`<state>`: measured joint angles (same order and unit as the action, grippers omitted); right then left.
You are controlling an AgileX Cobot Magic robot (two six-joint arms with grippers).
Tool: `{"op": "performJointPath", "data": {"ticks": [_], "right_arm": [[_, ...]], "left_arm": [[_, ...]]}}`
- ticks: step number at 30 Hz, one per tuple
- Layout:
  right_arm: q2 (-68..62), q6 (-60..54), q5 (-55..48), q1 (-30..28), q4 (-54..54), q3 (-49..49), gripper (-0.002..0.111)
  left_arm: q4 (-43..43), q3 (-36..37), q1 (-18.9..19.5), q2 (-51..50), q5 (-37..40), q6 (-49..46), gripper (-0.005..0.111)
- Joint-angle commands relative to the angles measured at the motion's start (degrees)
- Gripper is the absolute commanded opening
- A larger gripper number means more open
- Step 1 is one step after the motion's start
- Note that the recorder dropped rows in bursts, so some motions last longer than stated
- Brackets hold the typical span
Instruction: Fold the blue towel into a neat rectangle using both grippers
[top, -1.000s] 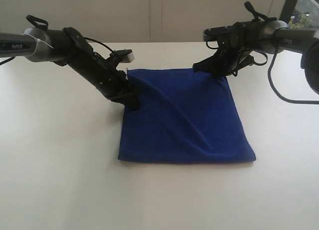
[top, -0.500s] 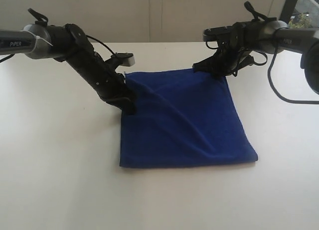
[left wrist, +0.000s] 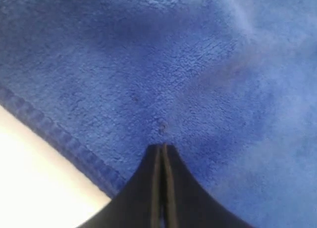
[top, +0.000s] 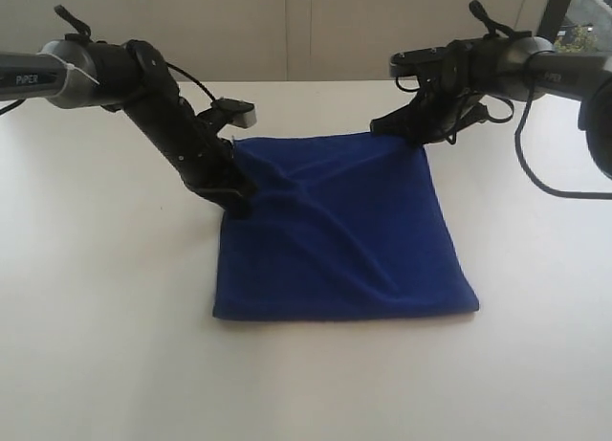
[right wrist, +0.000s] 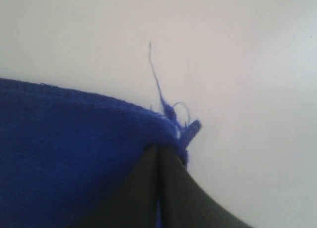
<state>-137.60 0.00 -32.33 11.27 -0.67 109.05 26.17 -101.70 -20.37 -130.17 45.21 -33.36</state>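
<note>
The big white table [top: 96,345] holds just one thing, the blue towel [top: 344,240]. It lies spread out in the middle, mostly flat, with long wrinkles running away from the left side. It is not folded yet.

Two dark arms reach in from the sides. The left gripper [top: 237,204] comes down on the towel's left edge, a little way in from the far corner. Its jaws are pressed tight together with a pinch of cloth at the tips. The right gripper [top: 411,135] is at the far right corner, and its jaws are squeezed together on that corner too. A tiny loose thread [right wrist: 157,74] sticks up from the corner.

I think this is the straightening step, right before the first fold. Next, the right gripper needs to let go of the corner and lift away, while the left stays low at the towel's left edge.

I see no box, bowl or basket here.
</note>
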Motion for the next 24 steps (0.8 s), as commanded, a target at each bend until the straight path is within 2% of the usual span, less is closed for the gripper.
{"op": "performJointPath", "data": {"ticks": [1, 11, 17, 19, 24], "right_arm": [[4.85, 0.0, 0.1, -0.48, -0.59, 0.46, 0.0], [13.2, 0.0, -6.68, -0.48, -0.59, 0.46, 0.0], [16.61, -1.42, -15.3, -0.37, -0.13, 0.46, 0.0], [16.61, -2.99, -16.82, 0.14, 2.27, -0.74, 0.0], [16.63, -6.04, -15.95, 2.25, 4.6, -6.34, 0.0]], "left_arm": [[-4.47, 0.26, 0.37, 1.68, -0.05, -1.26, 0.0], [-9.83, 0.26, 0.37, 2.54, 2.35, -0.96, 0.0], [-9.92, 0.26, 0.37, 10.96, 3.24, 5.0, 0.0], [-5.12, 2.42, -0.41, 12.66, 5.96, 4.43, 0.0], [-5.25, 12.77, -4.07, 12.84, 3.02, 4.07, 0.0]]}}
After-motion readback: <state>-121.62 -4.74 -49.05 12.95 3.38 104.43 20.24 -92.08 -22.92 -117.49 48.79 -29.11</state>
